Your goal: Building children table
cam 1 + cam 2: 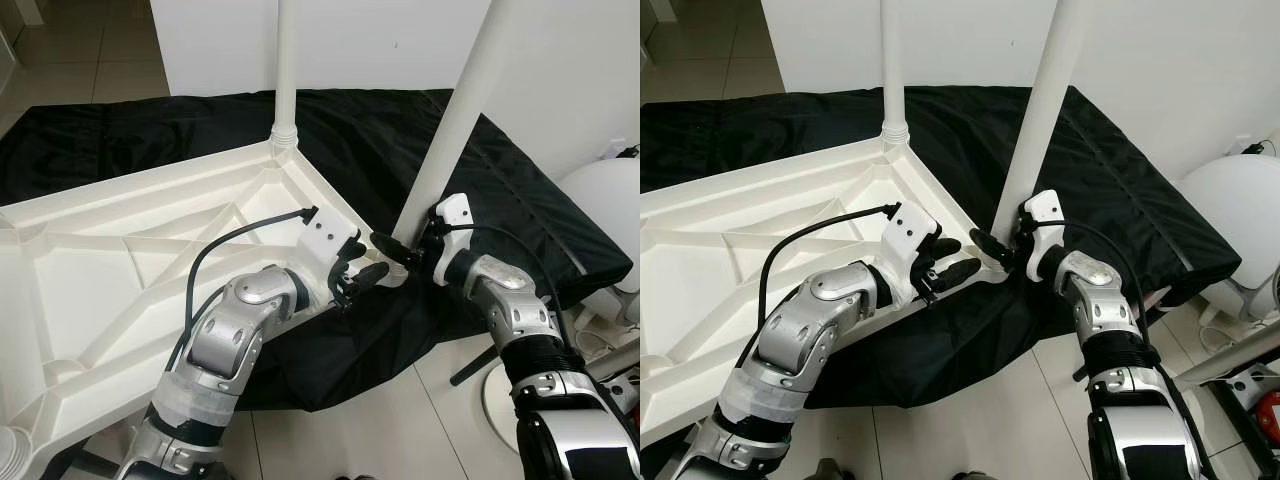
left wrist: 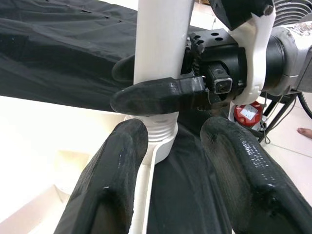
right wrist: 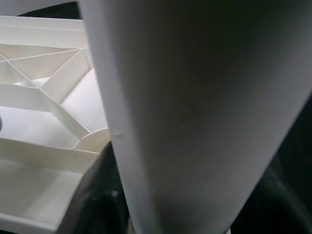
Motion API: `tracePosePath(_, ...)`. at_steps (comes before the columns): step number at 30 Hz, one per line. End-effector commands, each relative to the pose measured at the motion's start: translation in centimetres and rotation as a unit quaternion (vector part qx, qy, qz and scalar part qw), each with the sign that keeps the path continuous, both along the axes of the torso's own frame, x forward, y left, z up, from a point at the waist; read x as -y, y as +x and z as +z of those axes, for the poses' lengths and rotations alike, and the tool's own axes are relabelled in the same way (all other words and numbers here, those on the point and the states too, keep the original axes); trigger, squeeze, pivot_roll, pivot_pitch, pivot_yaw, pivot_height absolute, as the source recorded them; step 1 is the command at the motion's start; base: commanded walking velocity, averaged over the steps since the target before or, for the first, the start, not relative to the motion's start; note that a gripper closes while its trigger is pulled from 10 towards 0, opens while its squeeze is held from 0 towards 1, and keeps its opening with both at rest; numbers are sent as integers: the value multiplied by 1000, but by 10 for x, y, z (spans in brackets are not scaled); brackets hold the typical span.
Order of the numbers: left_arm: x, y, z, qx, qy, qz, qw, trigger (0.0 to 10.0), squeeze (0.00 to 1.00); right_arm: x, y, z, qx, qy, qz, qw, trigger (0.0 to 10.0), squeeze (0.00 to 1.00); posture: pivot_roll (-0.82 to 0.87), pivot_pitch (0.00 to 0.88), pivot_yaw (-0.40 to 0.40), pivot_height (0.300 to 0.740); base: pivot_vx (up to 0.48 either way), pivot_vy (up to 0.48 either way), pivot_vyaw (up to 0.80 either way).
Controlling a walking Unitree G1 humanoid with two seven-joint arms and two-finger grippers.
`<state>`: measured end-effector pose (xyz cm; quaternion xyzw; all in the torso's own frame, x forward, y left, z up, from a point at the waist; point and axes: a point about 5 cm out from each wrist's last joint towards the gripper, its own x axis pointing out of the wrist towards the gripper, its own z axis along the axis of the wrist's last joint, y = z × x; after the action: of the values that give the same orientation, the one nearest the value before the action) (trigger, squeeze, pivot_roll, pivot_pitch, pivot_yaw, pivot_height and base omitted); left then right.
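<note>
Left wrist view: my right hand (image 2: pixel 146 80) grips the leg (image 2: pixel 158 44) low, left hand (image 1: pixel 362 262) released; stiff, light, slippery plastic, so hold near the socket (image 2: pixel 158 139).

Your left arm bends at the elbow and reaches forward, its left gripper (image 1: pixel 360 272) with fingers (image 2: pixel 117 180) spread apart. Your right arm reaches inward from the right; the right gripper (image 1: pixel 392 247) has its fingers closed around a white leg (image 2: pixel 158 58).

Bright, even indoor light, sharp head views (right wrist view dim, blurred close-up).
</note>
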<state>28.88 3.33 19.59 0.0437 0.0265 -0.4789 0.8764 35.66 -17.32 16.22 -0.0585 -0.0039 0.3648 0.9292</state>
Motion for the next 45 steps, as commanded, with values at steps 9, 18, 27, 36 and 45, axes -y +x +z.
tracePosePath(9, 0, 2, 1, 2, 3, 27, 1000, 10000, 0, 2, -8, -23, -45, 19, 6, 999, 0, 0, 50, 77, -68, 740, 0, 0, 0)
tracePosePath(18, 2, 0, -1, -2, 1, 24, 1000, 10000, 0, -3, -11, -28, -41, 65, -98, 992, 10000, 0, 48, 77, -84, 740, 0, 0, 0)
tracePosePath(27, 3, -2, -3, -4, 0, 20, 1000, 10000, 0, -16, -16, -28, -42, 93, -193, 976, 10000, 0, 46, 74, -81, 740, 0, 0, 0)
tracePosePath(36, 2, -1, -3, -3, 3, 21, 1000, 10000, 0, -14, -20, -30, -41, 114, -330, 936, 10000, 0, 47, 70, -87, 740, 0, 0, 0)
tracePosePath(45, 1, 2, -2, -2, -4, 37, 999, 10000, 0, -30, -32, -16, -7, 163, -438, 884, 10000, 0, 38, 66, -92, 740, 0, 0, 0)
